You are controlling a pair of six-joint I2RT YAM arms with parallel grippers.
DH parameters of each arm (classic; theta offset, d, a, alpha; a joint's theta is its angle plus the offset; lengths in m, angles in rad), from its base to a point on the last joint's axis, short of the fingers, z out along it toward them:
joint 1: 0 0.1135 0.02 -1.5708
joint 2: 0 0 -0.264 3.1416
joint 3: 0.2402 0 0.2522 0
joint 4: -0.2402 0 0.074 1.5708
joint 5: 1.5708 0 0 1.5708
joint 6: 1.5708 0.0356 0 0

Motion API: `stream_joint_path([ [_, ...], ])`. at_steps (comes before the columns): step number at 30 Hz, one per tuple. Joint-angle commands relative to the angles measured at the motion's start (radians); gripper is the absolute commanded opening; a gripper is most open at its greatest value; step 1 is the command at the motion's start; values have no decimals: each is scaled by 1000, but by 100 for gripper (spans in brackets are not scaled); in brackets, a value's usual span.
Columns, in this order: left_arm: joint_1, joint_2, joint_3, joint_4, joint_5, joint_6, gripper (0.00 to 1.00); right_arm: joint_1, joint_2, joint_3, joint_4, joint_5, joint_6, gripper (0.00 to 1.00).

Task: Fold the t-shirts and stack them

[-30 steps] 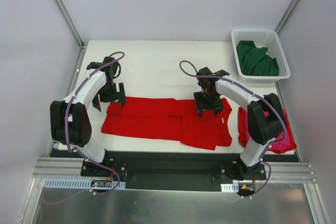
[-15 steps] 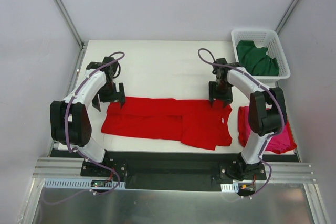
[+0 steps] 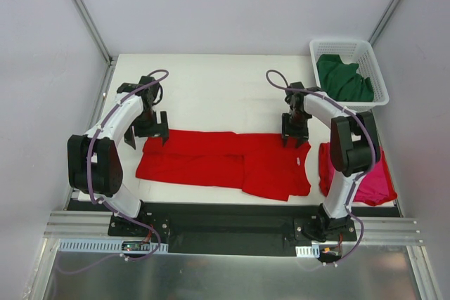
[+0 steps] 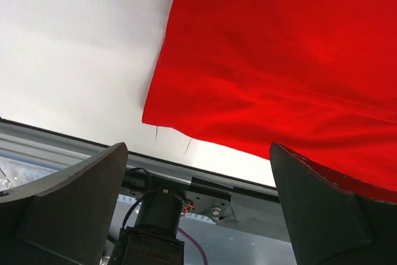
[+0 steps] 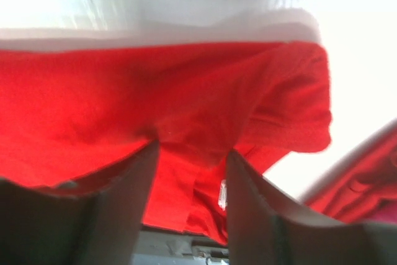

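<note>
Part of magenta-pink t-shirt [image 3: 380,189] behind right arm [image 3: 348,149]; right wrist view blurred.

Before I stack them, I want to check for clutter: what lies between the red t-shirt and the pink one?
Only a narrow strip of bare white table, seen in the top view; the red t-shirt and pink t-shirt lie apart.

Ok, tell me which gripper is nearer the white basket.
Right. The right gripper is over the red t-shirt's far right corner, just left of the basket and nearer the arms; the left gripper is over that shirt's far left corner, much farther away.
</note>
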Motion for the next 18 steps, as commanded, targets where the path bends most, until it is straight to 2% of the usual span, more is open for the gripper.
stream_joint_path([
  [1, -6, -6, 22, -19, 11, 2, 99, -1, 9, -4, 13, -34, -1, 41],
  [6, -8, -2, 28, -25, 11, -1, 99, -6, 7, 10, 6, -26, -7, 27],
  [7, -8, 1, 30, -24, 10, -2, 99, -8, 9, 16, 3, -26, -7, 20],
  [10, -9, 2, 36, -27, 13, -5, 99, -9, 7, 34, -13, -20, -10, 11],
  [13, -9, 5, 44, -31, 14, -8, 99, -11, 1, 60, -38, -17, -16, 7],
  [18, -15, 10, 51, -33, 16, -14, 99, -17, -2, 114, -86, 51, -34, 5],
])
